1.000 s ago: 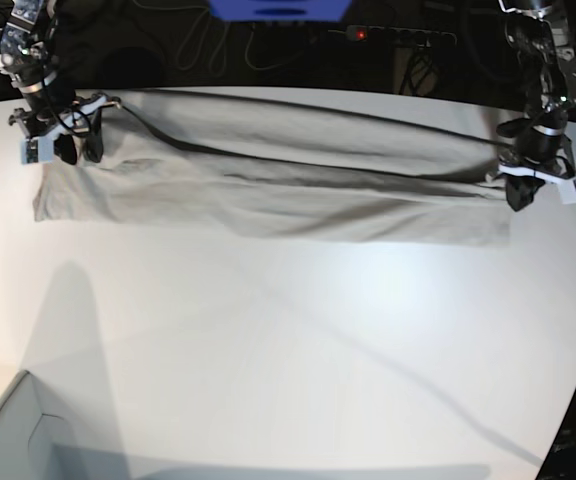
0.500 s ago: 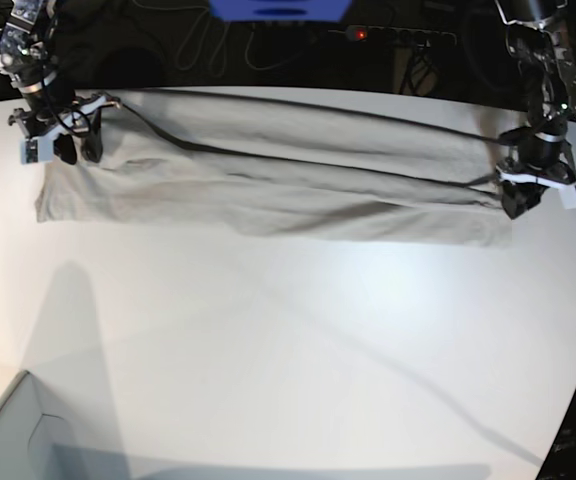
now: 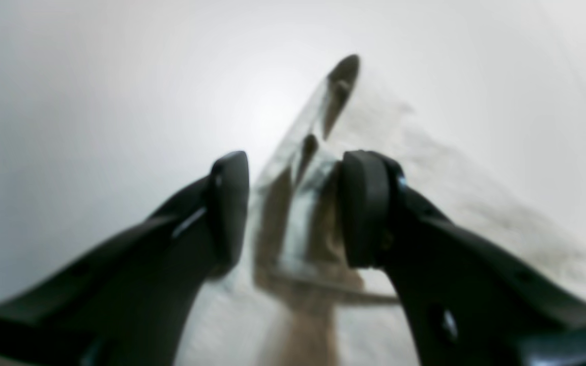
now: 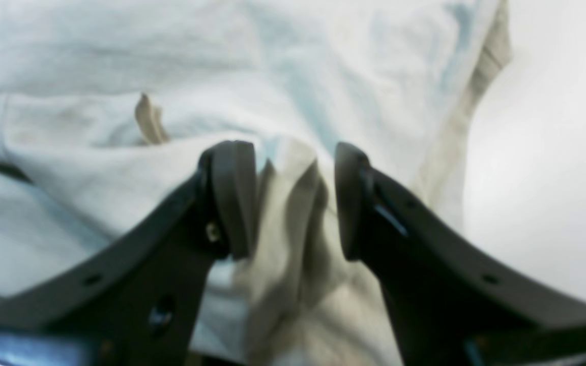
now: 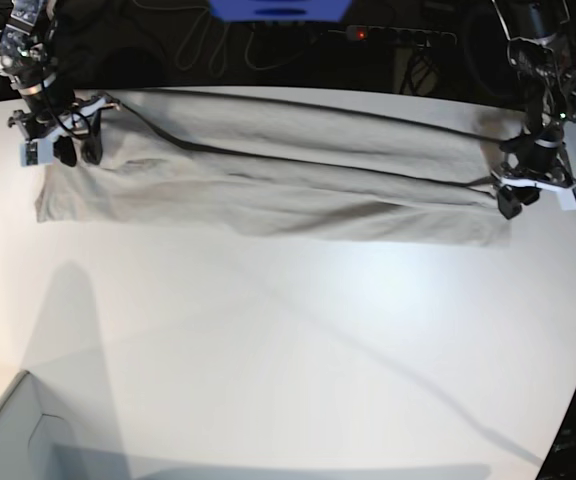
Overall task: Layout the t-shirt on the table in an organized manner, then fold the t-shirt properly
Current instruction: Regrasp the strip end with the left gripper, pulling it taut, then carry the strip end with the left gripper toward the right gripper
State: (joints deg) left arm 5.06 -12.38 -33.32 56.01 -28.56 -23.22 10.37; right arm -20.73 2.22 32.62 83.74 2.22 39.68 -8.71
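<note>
Where the table (image 5: 288,350) curves along its far edge, find the t-shirt (image 5: 288,185) laid out as one long, narrow, folded band, parallel to that edge and well away from the table's near side. Note long creases and a dark fold line running lengthwise through the cloth.

At the table's far corner on the base view's left, see the right gripper (image 5: 73,152) planted on the end of the shirt. From its wrist camera, see its black fingers (image 4: 234,198) parted, a ridge of bunched cloth standing up between them against one pad, with a thin dark gap before the other; no firm pinch to be made out.

At the table's opposite end, find the left gripper (image 5: 516,205) down at the shirt's other end, right by the table's edge. From its wrist camera, blurred, see its fingers (image 3: 229,203) spread apart, down at the fabric, with a folded edge of cloth lying on the white top in the gap.

At the table's near corner on the base view's left, note a pale box corner (image 5: 8,440).
</note>
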